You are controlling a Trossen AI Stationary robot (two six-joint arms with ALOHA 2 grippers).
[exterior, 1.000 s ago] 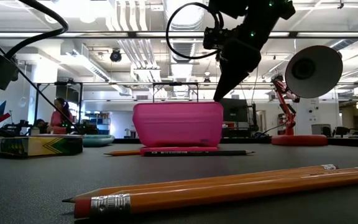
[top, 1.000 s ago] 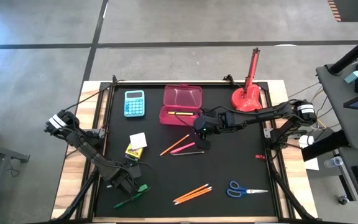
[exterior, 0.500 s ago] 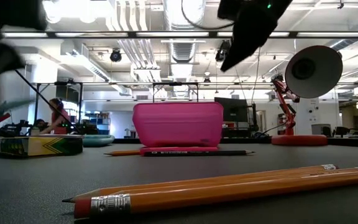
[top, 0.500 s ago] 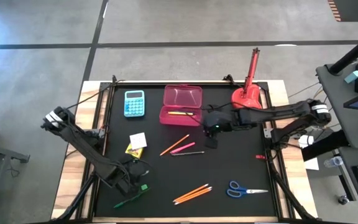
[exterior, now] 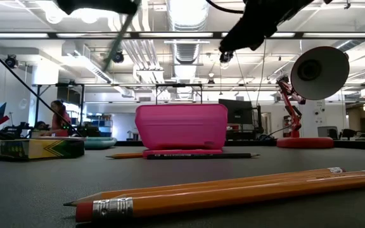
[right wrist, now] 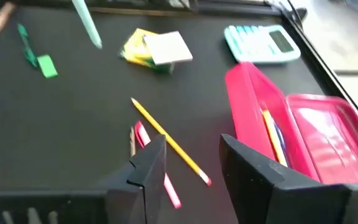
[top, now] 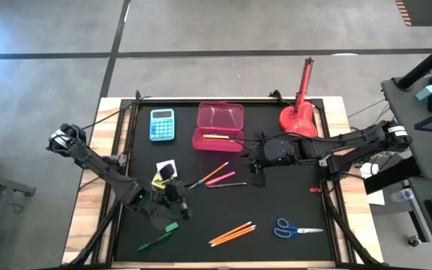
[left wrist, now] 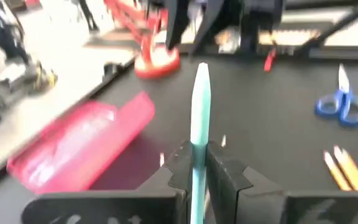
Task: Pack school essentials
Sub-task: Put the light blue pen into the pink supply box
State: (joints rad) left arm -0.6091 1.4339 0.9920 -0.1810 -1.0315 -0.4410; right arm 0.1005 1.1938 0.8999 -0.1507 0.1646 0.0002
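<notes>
My left gripper (left wrist: 198, 177) is shut on a teal pen (left wrist: 200, 106), held above the table's near-left part (top: 172, 195). The pen also shows in the low view (exterior: 116, 39) and the right wrist view (right wrist: 86, 23). My right gripper (right wrist: 194, 163) is open and empty above the mat, right of the open pink case (top: 219, 126). An orange and a pink pencil (top: 213, 175) lie near the middle. Two orange pencils (top: 231, 233) and blue-handled scissors (top: 294, 227) lie near the front. A green pen (top: 154, 241) and a white-and-yellow pack (top: 163, 172) lie at the left. My left gripper pinches the teal pen's shaft (left wrist: 198, 155) between its two fingers. The pen lies along the fingers, and a long end sticks out past the fingertips. The pen is lifted clear of the table and slants in the air.
A light-blue calculator (top: 162, 124) lies at the far left. A red desk lamp (top: 300, 112) stands at the far right. The pink case holds a yellow pencil (right wrist: 270, 124). A small green block (top: 171, 226) lies by the green pen.
My left gripper has risen and gone from the near-left area by the green pen toward the middle and far side, carrying the teal pen. My right gripper has risen and drawn back toward the table's right edge, away from the pink case.
</notes>
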